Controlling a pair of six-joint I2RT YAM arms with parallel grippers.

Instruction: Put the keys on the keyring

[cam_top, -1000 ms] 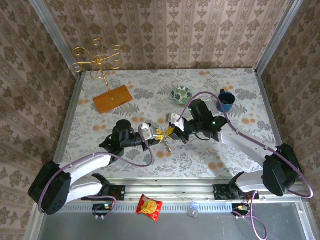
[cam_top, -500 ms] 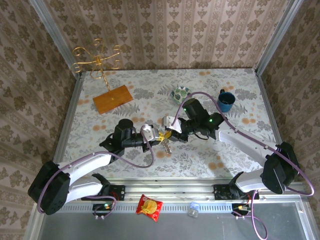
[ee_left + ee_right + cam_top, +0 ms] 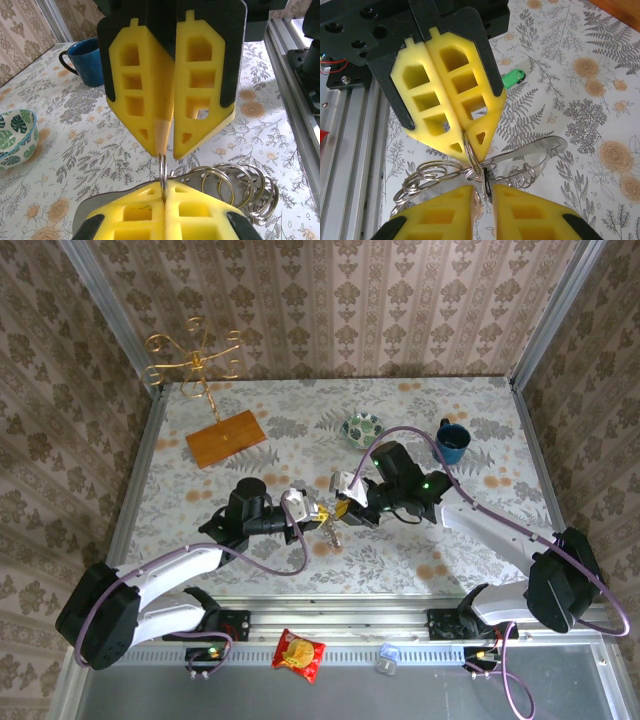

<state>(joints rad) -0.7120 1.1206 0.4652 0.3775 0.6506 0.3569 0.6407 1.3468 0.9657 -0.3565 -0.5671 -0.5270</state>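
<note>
Closed left gripper fully, from slight gap to tight pinch on keyring. Parted right gripper from shut to narrow gap. Edged left wrist slightly rightward, drawing tips closer together.

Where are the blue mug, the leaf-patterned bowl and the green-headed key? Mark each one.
dark blue mug [image 3: 94, 67], left wrist view, on its side wall.
white bowl with green leaf pattern [image 3: 15, 131], left wrist view, on its inner wall.
small key with bright green head [image 3: 513, 78], right wrist view, on the green head.
</note>
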